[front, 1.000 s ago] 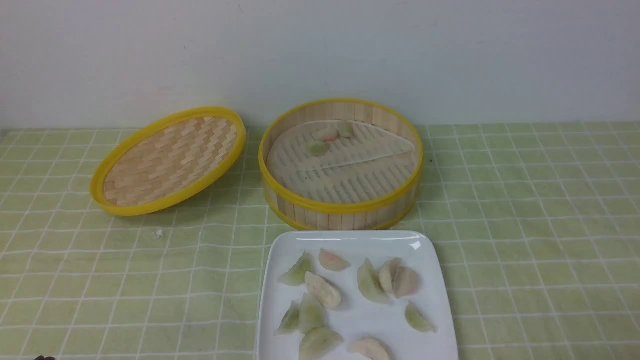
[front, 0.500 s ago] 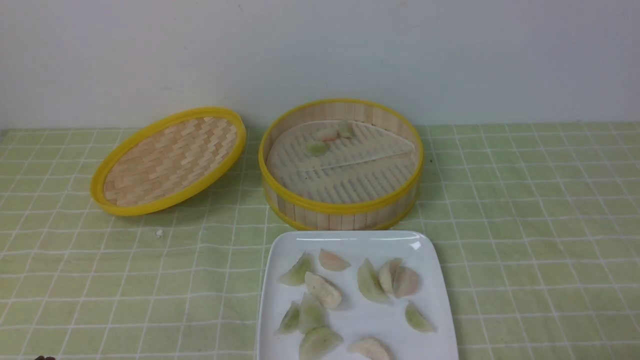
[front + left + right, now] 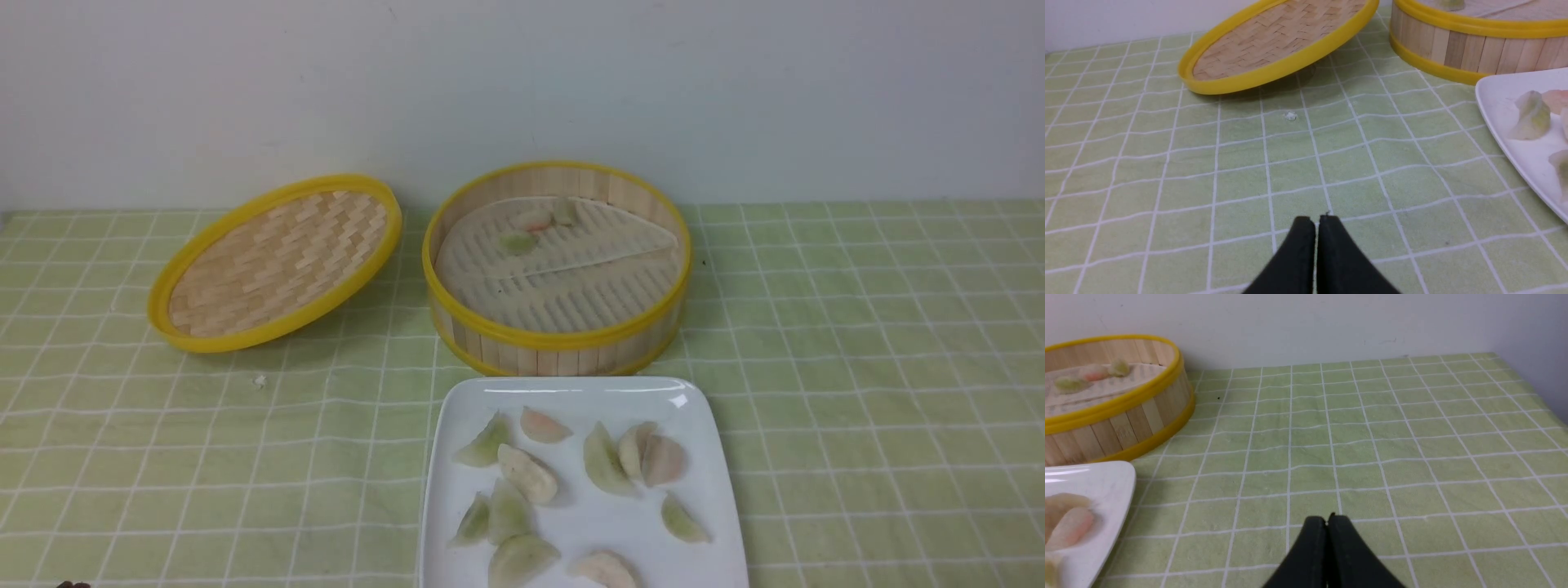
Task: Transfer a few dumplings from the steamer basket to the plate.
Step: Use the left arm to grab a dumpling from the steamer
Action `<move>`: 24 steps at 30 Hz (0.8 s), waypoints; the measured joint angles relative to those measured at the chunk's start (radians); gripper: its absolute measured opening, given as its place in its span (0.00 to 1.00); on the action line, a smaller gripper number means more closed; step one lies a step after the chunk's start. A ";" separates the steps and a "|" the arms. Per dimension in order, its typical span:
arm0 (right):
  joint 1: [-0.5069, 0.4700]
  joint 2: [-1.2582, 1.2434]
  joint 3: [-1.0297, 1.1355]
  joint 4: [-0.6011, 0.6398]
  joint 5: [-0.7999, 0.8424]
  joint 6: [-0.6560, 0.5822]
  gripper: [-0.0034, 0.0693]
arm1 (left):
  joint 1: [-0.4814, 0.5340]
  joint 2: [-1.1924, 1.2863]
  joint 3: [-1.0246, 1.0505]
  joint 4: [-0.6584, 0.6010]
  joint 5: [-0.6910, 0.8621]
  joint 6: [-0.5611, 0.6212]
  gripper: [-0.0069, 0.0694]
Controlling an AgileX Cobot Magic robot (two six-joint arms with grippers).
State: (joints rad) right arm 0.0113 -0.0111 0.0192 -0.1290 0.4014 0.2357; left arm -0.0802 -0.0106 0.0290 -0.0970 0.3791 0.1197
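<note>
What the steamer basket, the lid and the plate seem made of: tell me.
Steamer basket: matt pale upright slats, likely bamboo; smooth yellow rims, probably plastic. Lid: woven pale strips, likely bamboo, same yellow rim. Plate: glossy white, bright glints on its rim; ceramic or melamine, cannot tell.

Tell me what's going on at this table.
The job looks like moving dumplings from the plate to the basket, but nothing is being handled right now. The left gripper and right gripper are both shut and empty, near the tablecloth on either side of the plate. About eleven dumplings lie on the plate and three lie in the basket. The lid sits tilted to the basket's left.
</note>
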 joint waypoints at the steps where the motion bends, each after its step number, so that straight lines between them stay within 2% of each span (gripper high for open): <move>1: 0.000 0.000 0.000 0.000 0.000 0.000 0.03 | 0.000 0.000 0.000 0.000 0.000 0.000 0.08; 11: 0.000 0.000 0.000 0.000 0.000 0.000 0.03 | 0.000 0.000 0.001 -0.033 -0.039 -0.012 0.08; 15: 0.000 0.000 0.000 0.000 -0.001 0.000 0.03 | 0.000 0.000 0.001 -0.237 -0.169 -0.073 0.08; 16: 0.000 0.000 0.000 0.000 -0.001 0.000 0.03 | 0.000 0.000 0.001 -0.248 -0.175 -0.077 0.08; 17: 0.000 0.000 0.000 0.000 -0.001 0.000 0.03 | 0.000 0.000 0.001 -0.348 -0.235 -0.092 0.08; 21: 0.000 0.000 0.000 0.000 -0.002 0.000 0.03 | 0.000 0.000 0.001 -0.560 -0.416 -0.103 0.08; 24: 0.000 0.000 0.000 0.000 -0.002 0.000 0.03 | 0.000 0.000 0.001 -0.670 -0.554 -0.103 0.08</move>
State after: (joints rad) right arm 0.0113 -0.0111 0.0192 -0.1290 0.3995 0.2357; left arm -0.0802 -0.0106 0.0300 -0.7674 -0.1748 0.0170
